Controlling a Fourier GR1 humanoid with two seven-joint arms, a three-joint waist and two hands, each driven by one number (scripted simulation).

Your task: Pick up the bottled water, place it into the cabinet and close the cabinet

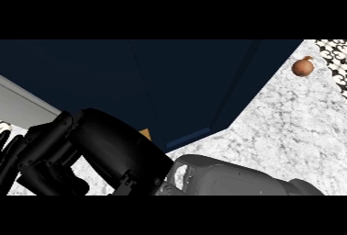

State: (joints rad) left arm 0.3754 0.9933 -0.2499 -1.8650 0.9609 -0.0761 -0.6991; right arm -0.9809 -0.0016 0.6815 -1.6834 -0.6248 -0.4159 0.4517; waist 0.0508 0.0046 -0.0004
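A brown onion (302, 67) lies far off at the upper right on the speckled white counter (284, 124), well apart from my hand, and the dark blue cabinet (169, 78) fills most of what lies ahead of me, its door standing open. My hand (81, 151) looms black at the lower left; I cannot tell how its fingers stand, nor where the bottled water is.

The counter (291, 133) looks like speckled white stone, the cabinet (176, 78) matt dark blue.
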